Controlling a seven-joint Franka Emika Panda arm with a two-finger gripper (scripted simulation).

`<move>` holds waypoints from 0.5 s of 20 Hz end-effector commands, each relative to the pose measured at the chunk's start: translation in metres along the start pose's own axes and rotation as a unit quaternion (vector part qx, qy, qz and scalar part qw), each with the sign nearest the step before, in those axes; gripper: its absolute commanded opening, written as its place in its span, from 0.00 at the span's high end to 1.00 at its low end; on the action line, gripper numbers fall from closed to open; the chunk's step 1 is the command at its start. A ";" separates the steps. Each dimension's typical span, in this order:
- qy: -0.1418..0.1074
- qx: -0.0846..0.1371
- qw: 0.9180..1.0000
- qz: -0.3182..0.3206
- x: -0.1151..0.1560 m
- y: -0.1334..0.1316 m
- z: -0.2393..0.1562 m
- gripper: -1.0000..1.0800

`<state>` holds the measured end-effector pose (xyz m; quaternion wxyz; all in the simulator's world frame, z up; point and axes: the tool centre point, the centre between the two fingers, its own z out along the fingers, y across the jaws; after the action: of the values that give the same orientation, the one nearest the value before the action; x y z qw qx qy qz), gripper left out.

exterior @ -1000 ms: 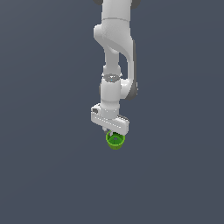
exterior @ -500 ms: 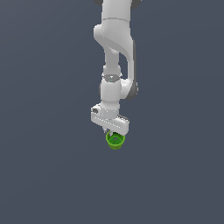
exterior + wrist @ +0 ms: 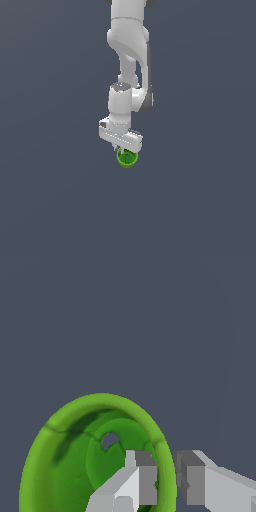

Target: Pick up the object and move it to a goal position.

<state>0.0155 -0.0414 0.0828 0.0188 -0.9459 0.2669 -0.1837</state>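
Note:
The bright green round cup (image 3: 127, 159) hangs just under my white gripper (image 3: 125, 151) in the middle of the exterior view. In the wrist view the cup (image 3: 75, 456) is large, with a darker green inside and a small hole in its bottom. My gripper (image 3: 166, 472) is shut on the cup's rim. One finger (image 3: 144, 476) is inside the cup and the other is outside its wall.
A plain dark grey surface (image 3: 50, 200) fills the view around the arm. No other objects show.
The arm and the held cup have shifted slightly toward the exterior view's left. The grip on the cup is unchanged.

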 end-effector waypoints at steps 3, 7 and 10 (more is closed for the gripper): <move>0.002 0.000 1.000 0.000 0.015 0.022 -0.010 1.00; 0.002 0.000 1.000 0.000 0.031 0.048 -0.020 1.00; 0.002 0.000 1.000 0.000 0.046 0.071 -0.029 1.00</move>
<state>0.0072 -0.1097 0.1094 0.0183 -0.9458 0.2670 -0.1842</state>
